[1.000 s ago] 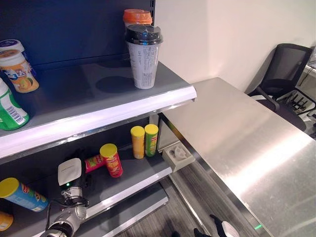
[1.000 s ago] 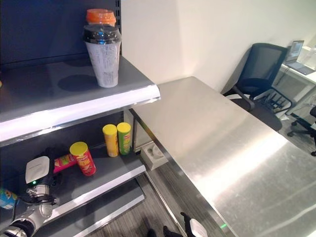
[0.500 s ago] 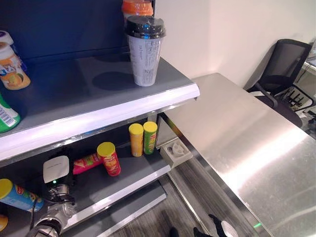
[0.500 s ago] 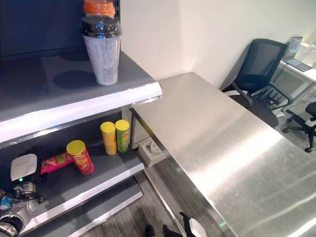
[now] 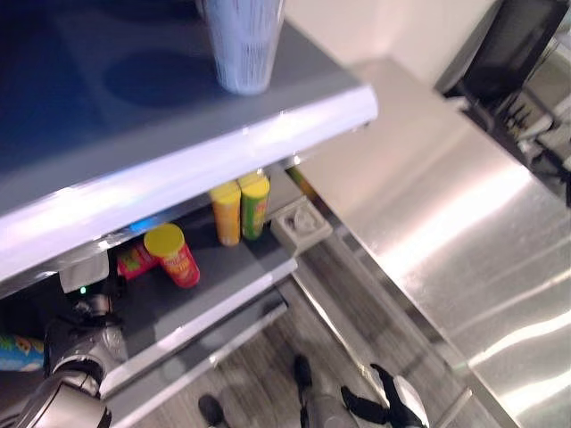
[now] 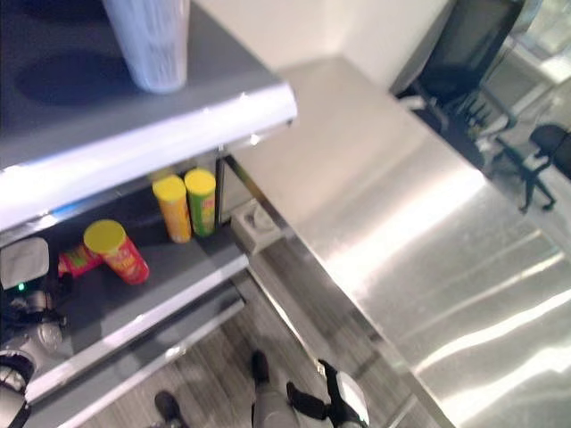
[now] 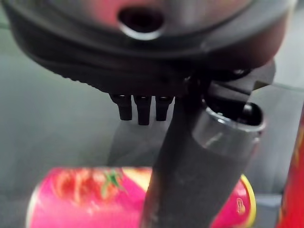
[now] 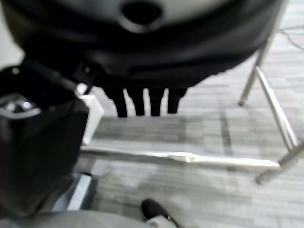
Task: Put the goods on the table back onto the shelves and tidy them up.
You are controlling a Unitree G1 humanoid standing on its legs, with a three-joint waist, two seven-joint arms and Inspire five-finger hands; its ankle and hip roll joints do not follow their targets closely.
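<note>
Your right hand [image 5: 393,406] hangs low at five o'clock, fingers [image 8: 142,102] loosely straight over striped flooring. At nine o'clock your left hand [image 7: 199,156] reaches the lower shelf [image 5: 223,285], thumb extended before a glossy pink cylindrical can [image 7: 90,199] lying sideways. Beyond stand a red can [image 5: 172,256], yellow can [image 5: 224,211] and green can [image 5: 254,203]; a ribbed pale cup [image 5: 243,45] sits above.

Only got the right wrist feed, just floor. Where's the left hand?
Observer: The left hand is inside the lower shelf, right by a pink can lying on its side.
Operator: Gripping it?
Observer: Doesn't look so. Its fingers are straight, not curled round the can.
Operator: Other cans there?
Observer: A red can with a yellow lid sits right beside the pink one.
</note>
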